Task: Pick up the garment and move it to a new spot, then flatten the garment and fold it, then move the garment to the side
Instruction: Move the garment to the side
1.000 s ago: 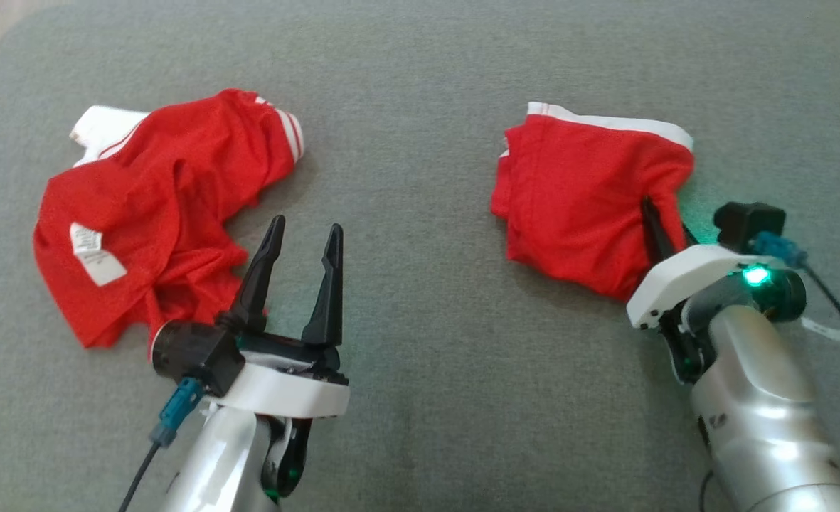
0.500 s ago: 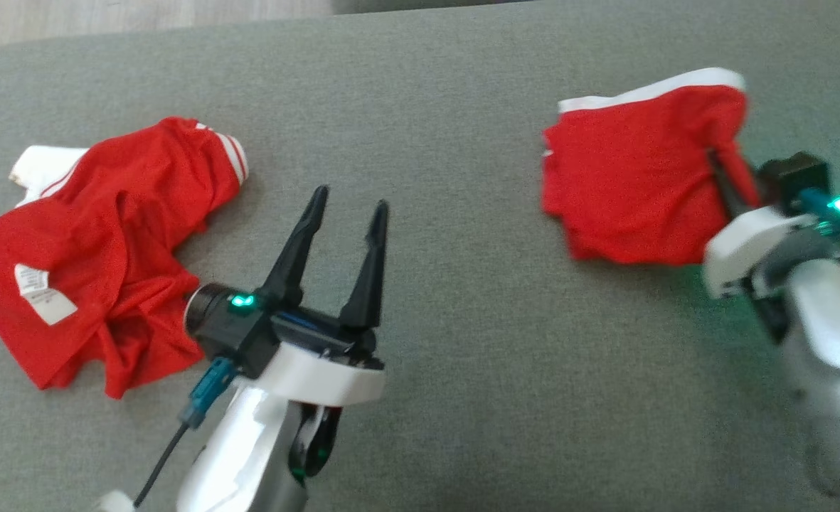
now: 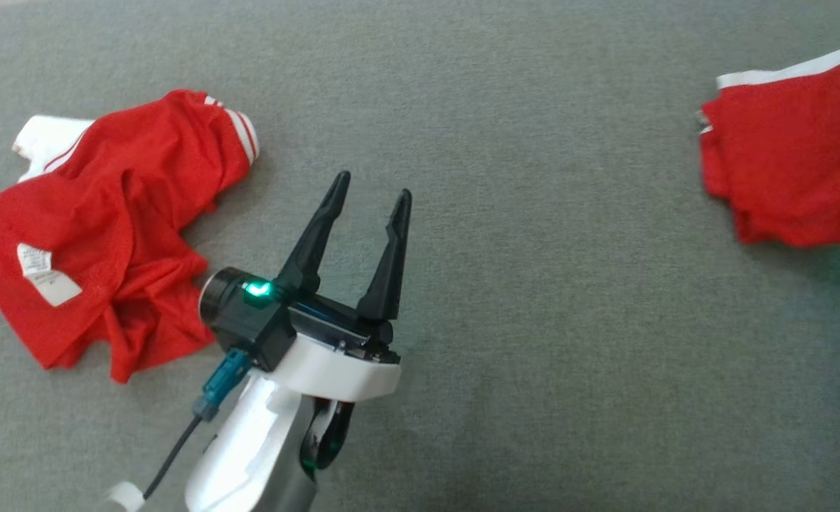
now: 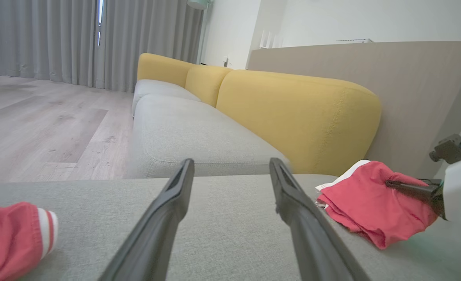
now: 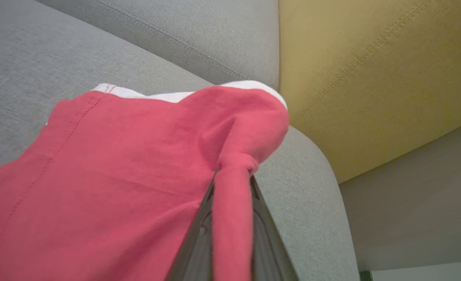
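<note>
Red folded garment (image 3: 789,178) sits at the seat cushion's (image 3: 533,355) right edge, one fold pinched in your right gripper (image 5: 233,175), cloth extending left of that grip. Your left gripper (image 3: 370,203) hovers spread and empty mid-cushion, well apart.

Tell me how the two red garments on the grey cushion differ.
The left garment lies crumpled, a white label showing; the right garment is a compact folded stack. The left garment lies free beside the open left gripper; the right garment is pinched in the right gripper. The left garment has a striped cuff, the right garment a white edge. Both are red with white trim.
</note>
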Controlling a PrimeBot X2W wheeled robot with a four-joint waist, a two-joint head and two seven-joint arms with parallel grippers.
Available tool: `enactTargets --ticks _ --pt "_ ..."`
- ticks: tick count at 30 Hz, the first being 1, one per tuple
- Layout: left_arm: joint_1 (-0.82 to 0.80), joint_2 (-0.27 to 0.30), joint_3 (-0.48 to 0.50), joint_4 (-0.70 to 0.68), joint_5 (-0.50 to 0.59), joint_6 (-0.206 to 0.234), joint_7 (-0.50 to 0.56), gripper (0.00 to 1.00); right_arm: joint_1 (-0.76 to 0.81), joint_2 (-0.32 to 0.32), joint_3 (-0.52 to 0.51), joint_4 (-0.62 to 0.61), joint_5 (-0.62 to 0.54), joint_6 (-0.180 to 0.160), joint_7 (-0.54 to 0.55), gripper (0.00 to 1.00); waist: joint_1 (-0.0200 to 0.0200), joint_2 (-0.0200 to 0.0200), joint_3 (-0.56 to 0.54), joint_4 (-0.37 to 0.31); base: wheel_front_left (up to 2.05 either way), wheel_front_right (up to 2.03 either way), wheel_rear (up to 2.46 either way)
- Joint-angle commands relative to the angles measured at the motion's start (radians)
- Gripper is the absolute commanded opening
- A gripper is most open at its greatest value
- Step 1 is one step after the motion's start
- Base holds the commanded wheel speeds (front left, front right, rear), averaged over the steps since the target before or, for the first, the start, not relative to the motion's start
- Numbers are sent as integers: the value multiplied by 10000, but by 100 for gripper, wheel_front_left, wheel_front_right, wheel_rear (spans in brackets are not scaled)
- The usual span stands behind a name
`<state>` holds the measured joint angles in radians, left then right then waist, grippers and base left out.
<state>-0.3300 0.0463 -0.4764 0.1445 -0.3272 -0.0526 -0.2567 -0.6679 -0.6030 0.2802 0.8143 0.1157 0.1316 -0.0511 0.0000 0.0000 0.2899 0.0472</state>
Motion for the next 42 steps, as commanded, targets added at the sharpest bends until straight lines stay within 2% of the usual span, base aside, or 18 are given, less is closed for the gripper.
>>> enactTargets --ticks 1,5,12,13,14,22,28,35,39,40,42 --pt "-407 39 397 -357 58 4 -51 100 -125 -400 19 -175 57 -9 9 0 0 0 74 83 0 0 0" --pt "-387 39 584 -358 115 -51 -51 100 -262 -704 -304 117 22 -9 16 0 0 0 181 234 0 0 0" --pt "-352 39 733 -351 140 -101 -51 100 -412 -752 -762 589 -189 -9 -14 0 0 0 226 305 0 0 0" --pt "-346 39 750 -346 146 -105 -51 100 -440 -732 -846 636 -235 -9 -46 37 0 0 222 298 0 0 0" --pt "-340 39 768 -339 152 -110 -51 100 -471 -713 -959 680 -273 -9 -105 100 0 0 215 287 0 0 0" --pt "-171 39 1116 -243 172 -119 -51 100 -673 -175 -1615 794 -380 -9 -633 100 0 0 -238 119 0 0 0" --pt "216 39 1675 -277 227 -106 -51 100 -838 638 -1621 21 -192 -9 -1063 100 0 0 -972 -75 0 0 0" --pt "883 39 2354 -402 404 -108 -51 100 -583 1876 -1561 -2212 615 -9 -1030 100 0 0 -1983 -193 0 0 0" --pt "1249 39 2683 -529 522 -151 -51 100 -42 2657 -1766 -3959 910 -9 -704 100 0 0 -2377 -198 0 0 0" --pt "1249 39 2683 -529 522 -151 -51 100 -42 2657 -1766 -3959 910 -9 -704 100 0 0 -2377 -198 0 0 0" --pt "1431 39 2800 -558 568 -187 -51 100 396 3128 -1941 -4775 980 -9 -501 100 0 0 -2518 -190 0 0 0"
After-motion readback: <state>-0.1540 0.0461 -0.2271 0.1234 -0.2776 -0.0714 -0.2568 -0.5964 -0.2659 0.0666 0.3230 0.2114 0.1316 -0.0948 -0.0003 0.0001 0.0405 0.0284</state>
